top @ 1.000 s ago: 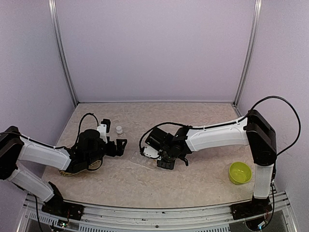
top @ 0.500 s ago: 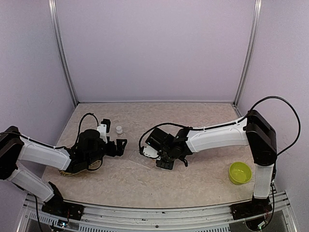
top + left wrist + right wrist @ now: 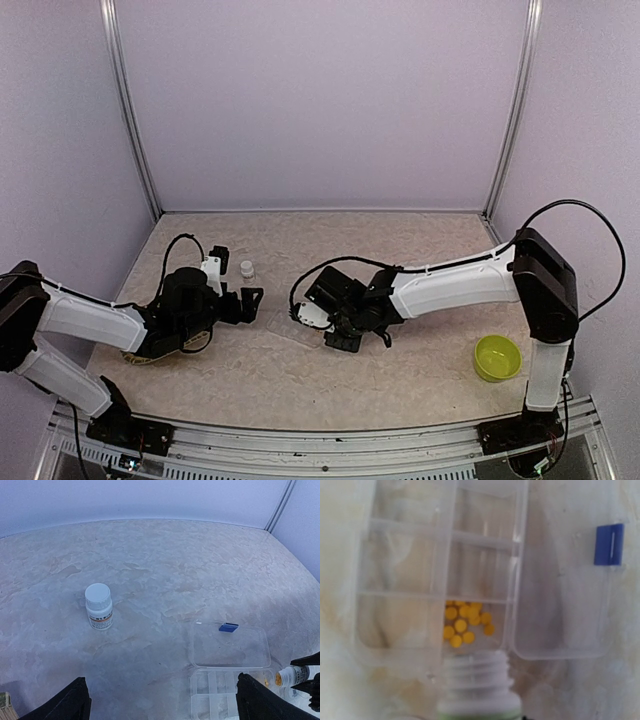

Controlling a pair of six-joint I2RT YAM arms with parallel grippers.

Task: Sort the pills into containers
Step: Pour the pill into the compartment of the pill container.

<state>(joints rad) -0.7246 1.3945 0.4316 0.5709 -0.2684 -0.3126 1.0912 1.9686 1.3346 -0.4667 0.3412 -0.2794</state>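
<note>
The container (image 3: 440,570) is a clear compartment box lying open, its lid (image 3: 560,590) folded out to the right with a blue latch (image 3: 608,544). Several orange-yellow pills (image 3: 462,622) lie in one near compartment. My right gripper (image 3: 340,328) is shut on a small white bottle (image 3: 477,680) with its cap off, tipped mouth-first over that compartment's edge. The bottle hides the fingers in the right wrist view. My left gripper (image 3: 167,705) hangs open left of the box (image 3: 225,690), holding nothing.
A capped white pill bottle (image 3: 98,606) stands on the table (image 3: 300,240) behind the left gripper. A lime-green bowl (image 3: 497,357) sits at the front right. A woven tray (image 3: 150,352) lies under the left arm.
The right wrist has shifted very slightly over the box with the bottle still held. The left arm has not moved.
</note>
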